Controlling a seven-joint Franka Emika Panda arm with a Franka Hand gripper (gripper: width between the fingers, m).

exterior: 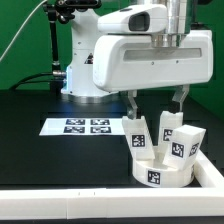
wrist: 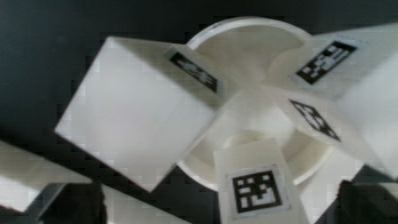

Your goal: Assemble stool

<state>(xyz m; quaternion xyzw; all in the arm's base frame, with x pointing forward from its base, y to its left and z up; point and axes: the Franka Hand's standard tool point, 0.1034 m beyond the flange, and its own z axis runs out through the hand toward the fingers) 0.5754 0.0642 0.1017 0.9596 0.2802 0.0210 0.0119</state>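
The white round seat lies at the exterior view's right, close to the border rails. Three blocky tagged legs stand up out of it: one on the left, one at the back and one on the right. My gripper hangs just above the leg tops, open and empty, with its fingers spread over the cluster. In the wrist view the seat and the three legs fill the picture below my gripper. A tag on the seat rim faces the camera.
The marker board lies on the black table, to the exterior view's left of the stool. White border rails run along the front and the right side. The robot's base stands behind.
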